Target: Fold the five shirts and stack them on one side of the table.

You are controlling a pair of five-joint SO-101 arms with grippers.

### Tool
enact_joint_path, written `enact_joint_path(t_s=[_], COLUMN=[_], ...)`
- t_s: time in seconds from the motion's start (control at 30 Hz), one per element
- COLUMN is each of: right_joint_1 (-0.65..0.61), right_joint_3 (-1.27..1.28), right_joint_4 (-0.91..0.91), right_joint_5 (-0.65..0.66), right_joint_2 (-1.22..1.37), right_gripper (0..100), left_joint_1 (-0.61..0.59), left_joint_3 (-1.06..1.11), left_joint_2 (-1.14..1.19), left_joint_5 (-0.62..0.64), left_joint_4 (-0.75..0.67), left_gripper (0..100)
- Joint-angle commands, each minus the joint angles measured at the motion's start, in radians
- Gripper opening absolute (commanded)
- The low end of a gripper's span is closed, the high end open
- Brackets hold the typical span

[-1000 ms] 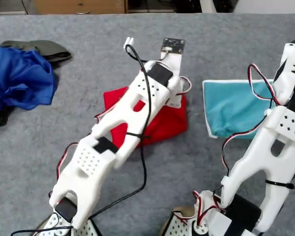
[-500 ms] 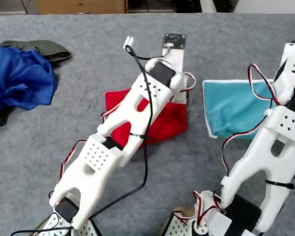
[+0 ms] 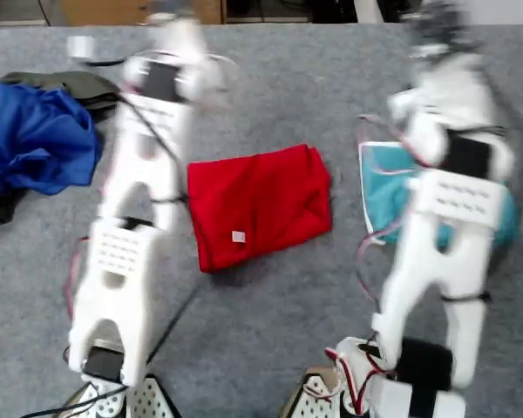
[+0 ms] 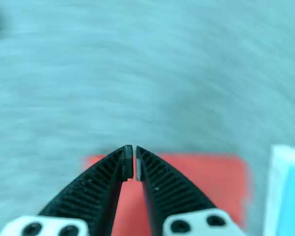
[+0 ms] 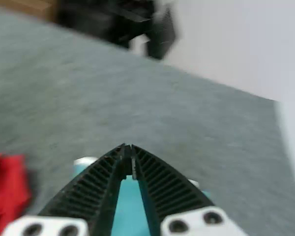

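Grey desk (image 3: 331,87) bears red shirt (image 3: 260,205), teal shirt (image 3: 376,187), blue heap (image 3: 35,139); pale wall (image 5: 226,39) beyond; both jaws closed, empty.

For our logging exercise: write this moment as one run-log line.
left hand shut | right hand shut | red shirt folded, centre | teal shirt beside it, unstacked | blue shirt crumpled
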Motion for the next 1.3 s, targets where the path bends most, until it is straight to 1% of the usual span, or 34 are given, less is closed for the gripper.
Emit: enact_joint_path(t_s=[0.0,0.13,0.2,0.3,0.4,0.53,0.63,0.73,0.83,1.0,1.07,1.13,1.2,1.27], right_joint_1=[-0.222,-0.374,-0.426,-0.493,-0.545,-0.579,-0.576,-0.599,-0.605,-0.601,-0.598,-0.584,-0.568,-0.556], right_joint_3=[-0.097,-0.282,-0.414,-0.631,-0.845,-1.081,-1.147,-1.112,-1.089,-1.102,-1.099,-1.096,-1.098,-1.106], right_joint_4=[0.100,0.273,0.382,0.537,0.681,0.844,0.859,0.859,0.856,0.850,0.853,0.852,0.850,0.848], right_joint_5=[0.012,-0.006,-0.028,-0.025,0.002,0.044,0.049,0.060,0.035,0.032,0.032,0.032,0.032,0.032], right_joint_2=[0.104,0.357,0.495,0.679,0.825,0.970,1.043,1.099,1.127,1.141,1.141,1.144,1.152,1.162], right_gripper=[0.9,0.8,0.6,0.5,0.5,0.5,0.5,0.5,0.5,0.5,0.5,0.5,0.5,0.5], left_joint_1=[-0.184,-0.304,-0.361,-0.439,-0.470,-0.454,-0.430,-0.423,-0.419,-0.350,-0.321,-0.292,-0.275,-0.281], left_joint_3=[0.072,0.141,0.173,0.224,0.308,0.374,0.385,0.431,0.479,0.634,0.755,0.947,1.203,1.464], left_joint_2=[-0.021,-0.024,-0.024,-0.015,-0.019,-0.024,-0.013,-0.016,-0.031,-0.108,-0.185,-0.306,-0.478,-0.688], left_joint_5=[-0.002,-0.049,-0.064,-0.066,-0.101,-0.137,-0.167,-0.172,-0.176,-0.181,-0.183,-0.183,-0.184,-0.201], left_joint_4=[0.014,0.014,0.014,0.014,0.012,0.009,-0.017,-0.087,-0.103,-0.130,-0.180,-0.272,-0.430,-0.628], left_gripper=[2,2,2,2,2,2,2,2,2,2,2,2,2,2])
